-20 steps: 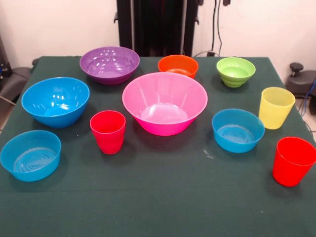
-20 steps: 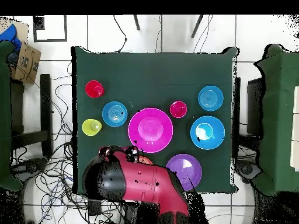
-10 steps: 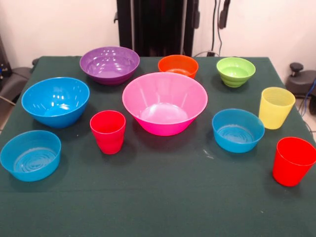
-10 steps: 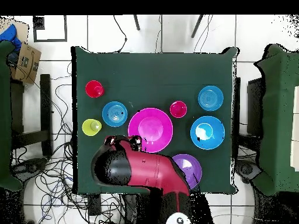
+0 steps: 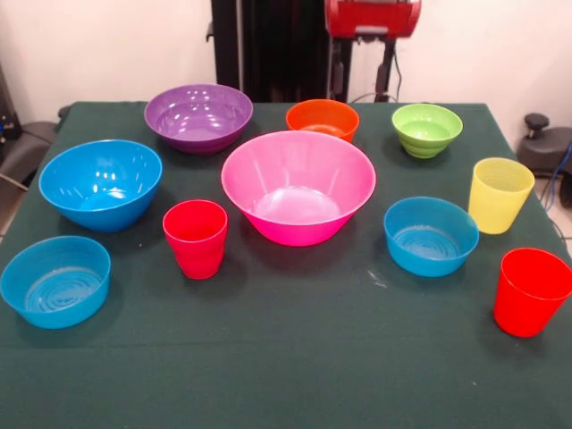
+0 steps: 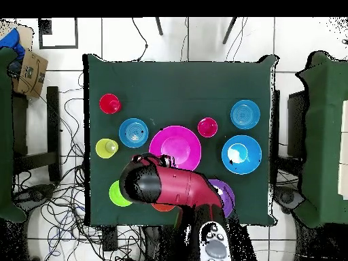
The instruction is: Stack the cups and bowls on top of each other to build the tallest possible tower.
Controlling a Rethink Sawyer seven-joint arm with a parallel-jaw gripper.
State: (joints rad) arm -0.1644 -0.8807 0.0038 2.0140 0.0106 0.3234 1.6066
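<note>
Green cloth (image 5: 295, 357) is covering the table in the front view, carrying seven empty bowls, pink one (image 5: 298, 198) sitting central, and three empty cups, all standing separately, unstacked. Overhead, the red arm (image 6: 178, 189) is reaching over the table's near edge; whether its gripper is open cannot be told.

pink bowl (image 5: 298, 198), red arm (image 5: 373, 17) above table (image 5: 286, 357)

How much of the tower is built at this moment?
None of it. Every piece stands apart on the table: the pink bowl, the yellow cup and the rest. Nothing is in hand; only the arm shows, above the robot's side of the table. All the stacking is left.
</note>
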